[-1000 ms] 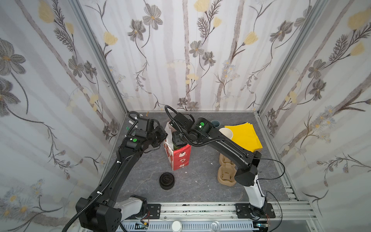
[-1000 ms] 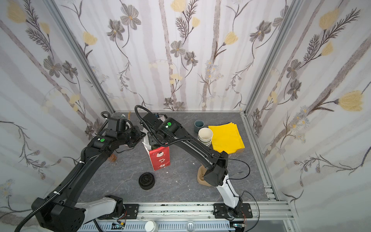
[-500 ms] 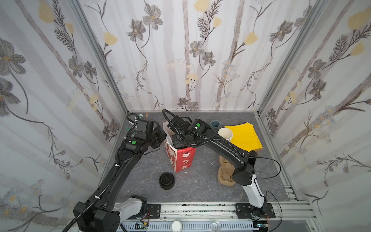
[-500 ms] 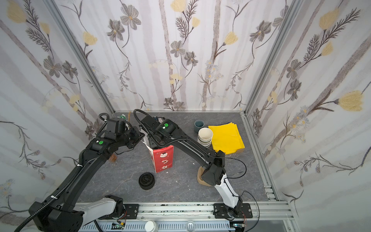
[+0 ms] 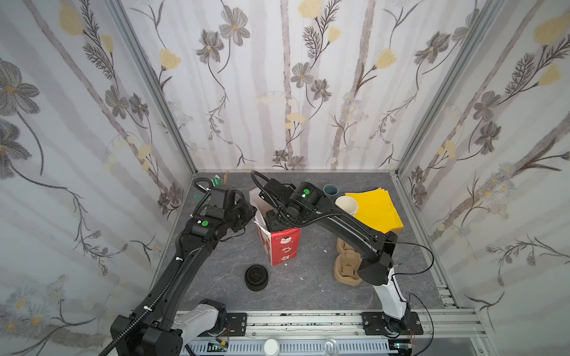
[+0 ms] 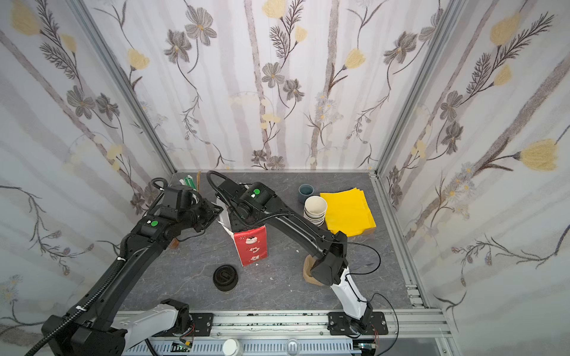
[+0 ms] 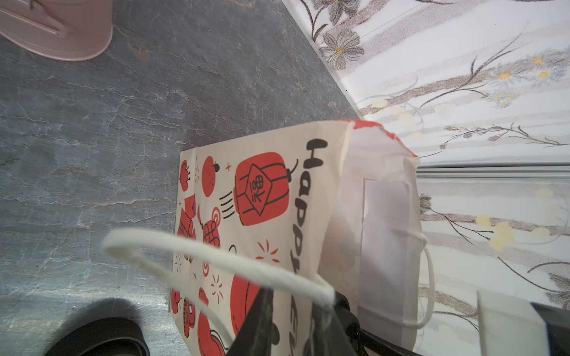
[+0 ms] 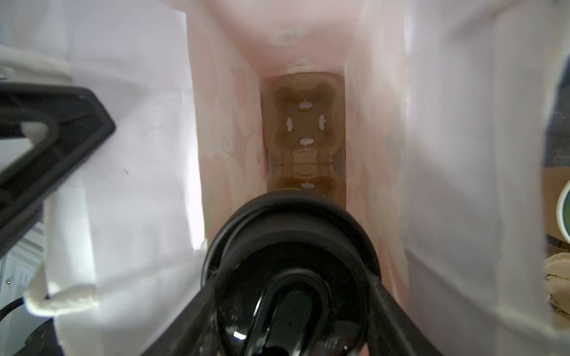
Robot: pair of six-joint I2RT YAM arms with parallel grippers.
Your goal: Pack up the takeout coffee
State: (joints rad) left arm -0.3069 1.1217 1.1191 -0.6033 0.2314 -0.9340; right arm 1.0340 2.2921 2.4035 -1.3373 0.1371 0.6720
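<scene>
— Where's the coffee right now?
— Inside the paper bag (image 5: 282,246). On my right wrist view the takeout coffee (image 8: 290,234) shows only its black lid, down between the bag's white walls. The right gripper (image 8: 294,274) is clamped on it, one finger along each side of the lid.
— Is it seated?
— I can't tell. A brown pulp carrier (image 8: 303,123) lies on the bag's floor and the lid covers its nearer well. The cup's base is hidden from me.
— And from above?
— In both top views my right arm reaches down into the bag's mouth and hides the cup. The bag stands upright mid-table.
— Left side?
— The left gripper (image 7: 302,296) sits at the bag's rim, with the white cord handle (image 7: 216,259) running across its fingers. Whether the jaws pinch the cord or stand loose around it, I can't tell.
— Anything nearby?
— The black stack of lids (image 5: 256,277) sits in front of the bag, apart from it.
</scene>
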